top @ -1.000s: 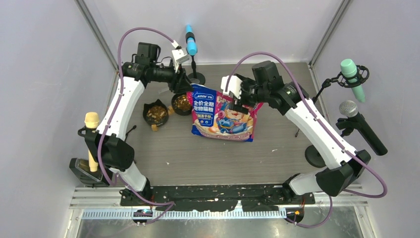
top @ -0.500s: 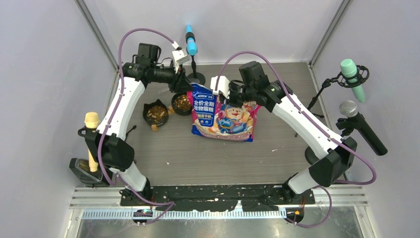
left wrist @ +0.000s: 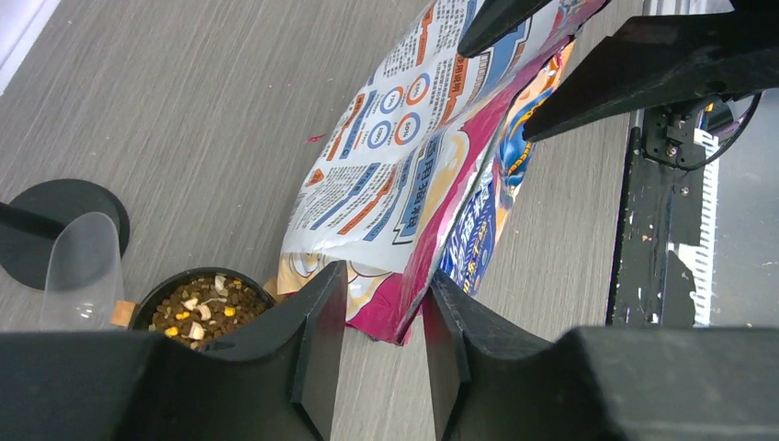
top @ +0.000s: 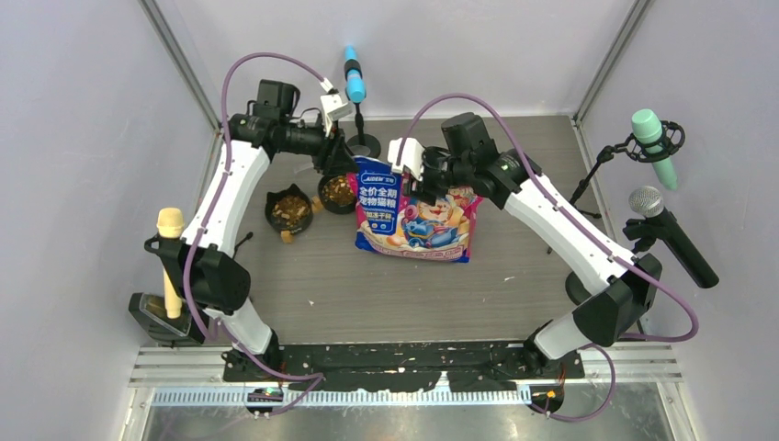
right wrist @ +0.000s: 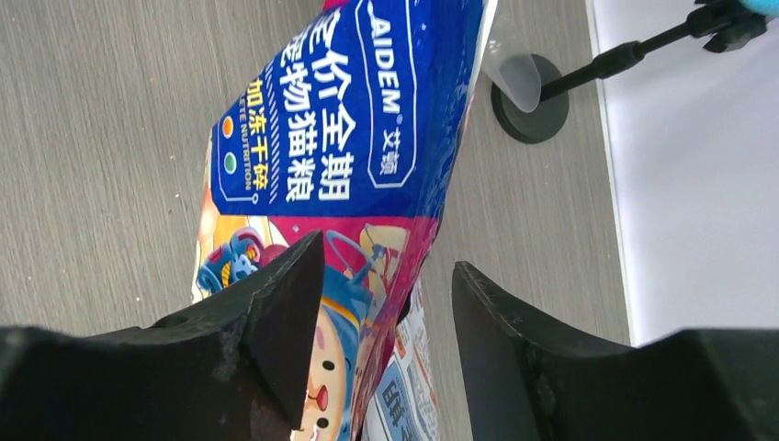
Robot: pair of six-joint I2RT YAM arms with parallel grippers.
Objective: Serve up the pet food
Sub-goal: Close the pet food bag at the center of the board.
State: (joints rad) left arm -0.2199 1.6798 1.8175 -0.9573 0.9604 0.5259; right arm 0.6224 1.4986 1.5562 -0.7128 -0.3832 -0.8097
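Two black bowls point(top: 270, 213) stand on the grey wood-grain table point(top: 413, 294), and both are filled with the pet food point(top: 338, 190), small brown and tan kibble.

One printed bag point(top: 413, 216) in blue, pink and white lies on the table. Its blue panel reads "AIDEM" in white capitals, with a column of large white Chinese characters alongside and smaller yellow ones next to those. Its other face carries rows of small round icons, with writing too small to read.

The left gripper point(left wrist: 384, 285) has its fingers drawn in close on a pink and white corner of the bag, but is not pinching it. The nearer bowl point(left wrist: 197, 273) of kibble sits just outside this gripper's left finger, and the second bowl is a little farther out the same way.

The right gripper point(right wrist: 386, 253) is spread wide and straddles the bag's far edge. One finger lies over the printed front, and bare table shows between the bag and the other finger, so it grasps nothing.

Four microphones ring the table: blue point(top: 354, 78), green point(top: 652, 133), grey point(top: 648, 200) and yellow point(top: 170, 223).
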